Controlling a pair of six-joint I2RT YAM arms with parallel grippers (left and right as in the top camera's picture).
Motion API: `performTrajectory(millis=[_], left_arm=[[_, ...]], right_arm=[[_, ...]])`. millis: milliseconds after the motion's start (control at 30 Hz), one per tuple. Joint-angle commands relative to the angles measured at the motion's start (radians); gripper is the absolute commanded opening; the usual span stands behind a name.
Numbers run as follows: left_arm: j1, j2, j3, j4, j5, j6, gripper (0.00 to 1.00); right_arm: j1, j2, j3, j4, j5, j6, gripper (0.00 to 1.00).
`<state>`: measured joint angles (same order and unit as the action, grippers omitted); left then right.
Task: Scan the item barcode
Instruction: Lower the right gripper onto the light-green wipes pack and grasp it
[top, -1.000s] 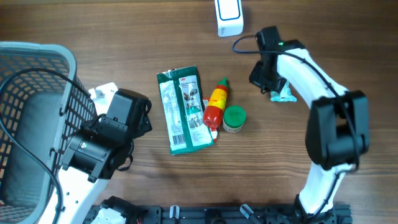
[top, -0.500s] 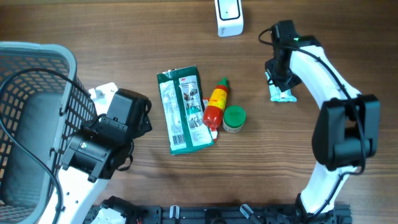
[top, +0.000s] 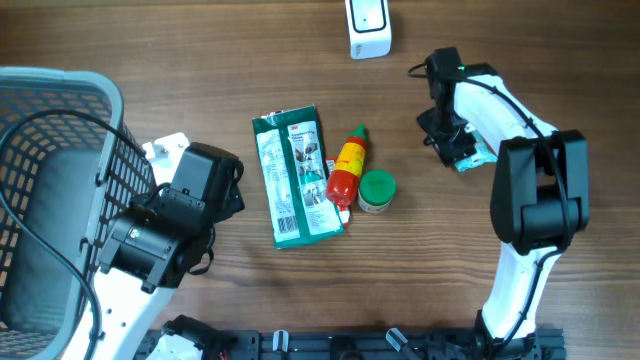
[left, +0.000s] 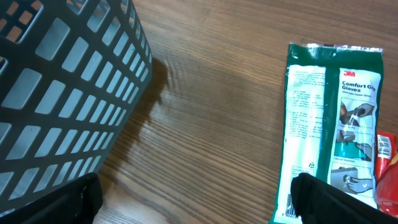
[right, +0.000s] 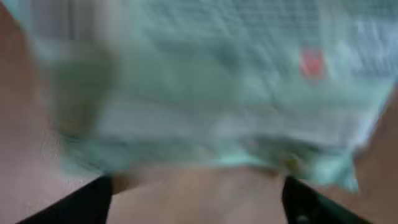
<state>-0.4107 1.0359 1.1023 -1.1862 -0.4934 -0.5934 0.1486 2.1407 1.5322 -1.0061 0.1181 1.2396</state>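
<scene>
A small teal and white packet (top: 479, 152) lies on the table at the right. My right gripper (top: 452, 141) hovers just over its left end. In the right wrist view the packet (right: 205, 81) is a blur that fills the frame ahead of the right gripper (right: 199, 200), whose jaws stand open with only table between them. The white scanner (top: 368, 28) stands at the far edge. My left gripper (left: 198, 204) is open and empty high over the wood, between the basket (left: 56, 81) and the green glove packet (left: 329, 130).
Mid-table lie the green glove packet (top: 295, 176), a red and yellow sauce bottle (top: 346, 170) and a green-lidded jar (top: 377, 190). A grey mesh basket (top: 60, 180) fills the left side. A black cable runs from the right arm near the scanner.
The right gripper was shut on the small packet and has now opened. The packet lies a little further right than before. The left arm has not moved.
</scene>
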Motion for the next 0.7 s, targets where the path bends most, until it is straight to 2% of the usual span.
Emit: performTrajectory(millis=[0,167,333,500,667], left_arm=[[0.005,-0.002,-0.004,0.000,-0.016,-0.018,1.00],[0.005,-0.002,-0.004,0.000,-0.016,-0.018,1.00],[0.005,-0.002,-0.004,0.000,-0.016,-0.018,1.00],[0.005,-0.002,-0.004,0.000,-0.016,-0.018,1.00],[0.005,-0.002,-0.004,0.000,-0.016,-0.018,1.00]], right_arm=[[0.002,-0.080,0.017,-0.061,-0.121,-0.071,0.90],[0.002,-0.372,0.022,-0.049,-0.250,-0.114,0.91],[0.002,-0.625,0.022,-0.050,-0.246,-0.159,0.96],[0.002,-0.755,0.022,-0.111,-0.209,-0.219,0.99],[0.002,-0.770,0.018,-0.185,-0.151,-0.219,1.00]])
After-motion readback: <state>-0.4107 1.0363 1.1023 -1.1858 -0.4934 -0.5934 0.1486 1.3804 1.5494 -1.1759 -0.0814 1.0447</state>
